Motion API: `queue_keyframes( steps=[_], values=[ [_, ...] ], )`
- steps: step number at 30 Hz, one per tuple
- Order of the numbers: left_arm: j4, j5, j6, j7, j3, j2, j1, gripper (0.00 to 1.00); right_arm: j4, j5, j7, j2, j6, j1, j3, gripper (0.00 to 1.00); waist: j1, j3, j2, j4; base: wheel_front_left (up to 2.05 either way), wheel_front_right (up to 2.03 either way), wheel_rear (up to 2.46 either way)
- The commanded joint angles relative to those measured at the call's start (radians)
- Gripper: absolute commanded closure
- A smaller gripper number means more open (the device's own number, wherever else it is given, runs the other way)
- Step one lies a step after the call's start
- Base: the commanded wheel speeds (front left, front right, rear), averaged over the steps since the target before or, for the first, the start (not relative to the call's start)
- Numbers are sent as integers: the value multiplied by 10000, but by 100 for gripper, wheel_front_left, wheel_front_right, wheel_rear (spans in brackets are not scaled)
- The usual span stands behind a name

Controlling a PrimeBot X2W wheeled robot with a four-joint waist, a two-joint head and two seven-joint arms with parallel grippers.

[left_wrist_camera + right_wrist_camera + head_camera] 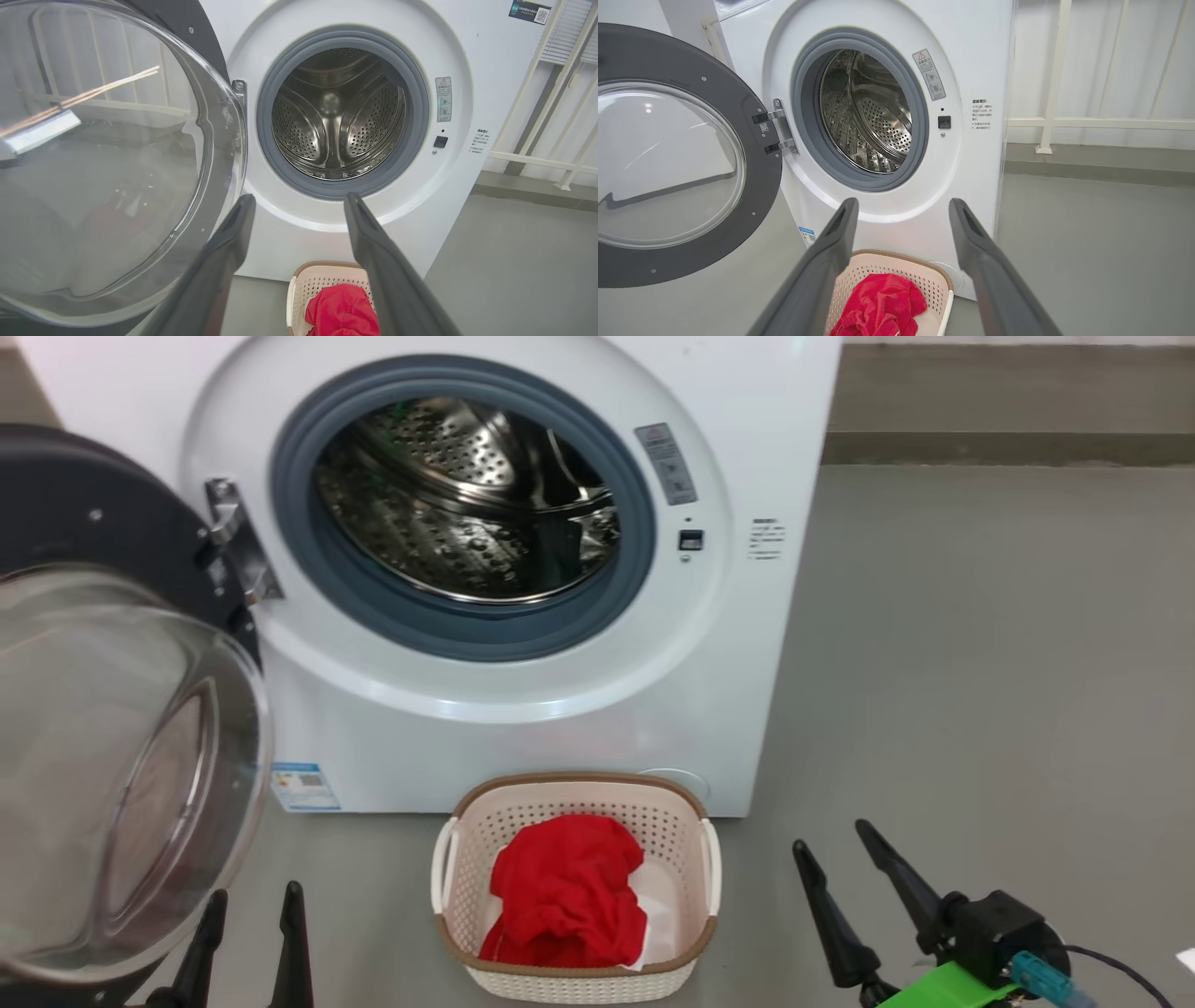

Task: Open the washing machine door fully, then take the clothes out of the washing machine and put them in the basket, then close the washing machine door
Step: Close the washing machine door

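**Left gripper (pixel 255 894) and right gripper (pixel 831 835) spread, holding nothing; clothes (pixel 565 896) in basket (pixel 579 780)**

Both sets of jaws stand wide apart and grip nothing. The left gripper sits low beside the bottom edge of the washing machine door (pixel 112 737). The right gripper is over the floor (pixel 980 709), to the right of the basket and well apart from it.

The washing machine (pixel 560 747), a white front-loader, stands on the grey floor. Its round opening is exposed, with a grey rubber ring (pixel 467 637) around the perforated steel drum (pixel 467 495).

The washing machine door is swung out to the machine's left on a metal hinge (pixel 233 551). Its black rim and bulging clear glass bowl face the robot.

The basket stands on the floor just before the machine's lower front edge, below the opening and between the two grippers. Contact with the machine cannot be told.

The clothes are a heap of red fabric inside the basket, toward its left side. Something white shows beside them on the right, and its nature cannot be told.

A blue sticker (pixel 303 787) sits at the lower left corner of the machine's front.
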Motion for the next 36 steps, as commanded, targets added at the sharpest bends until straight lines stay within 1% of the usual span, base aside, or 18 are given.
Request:
queue_keyframes(
  steps=[1,9,21,29,36],
  values=[
    [-325,140,99,-122,369,54,-231,0,-206,81,-65,-42,63,-563,287,0,0,-5,0,412,0,0,0],
    [-500,250,296,-97,358,130,-188,0,-170,180,-65,25,63,-623,844,0,0,-61,0,1465,0,0,0],
    [-732,365,625,31,408,308,-47,0,-223,164,-65,85,63,-607,887,0,0,-93,0,3031,0,0,0],
    [-1015,172,926,-50,804,298,233,0,-77,173,-65,18,63,-1100,1097,0,0,223,0,3304,0,0,0],
    [-1131,129,1040,-91,937,275,348,0,7,213,-65,-138,63,-1356,1192,0,0,329,0,3376,0,0,0]
  ],
)
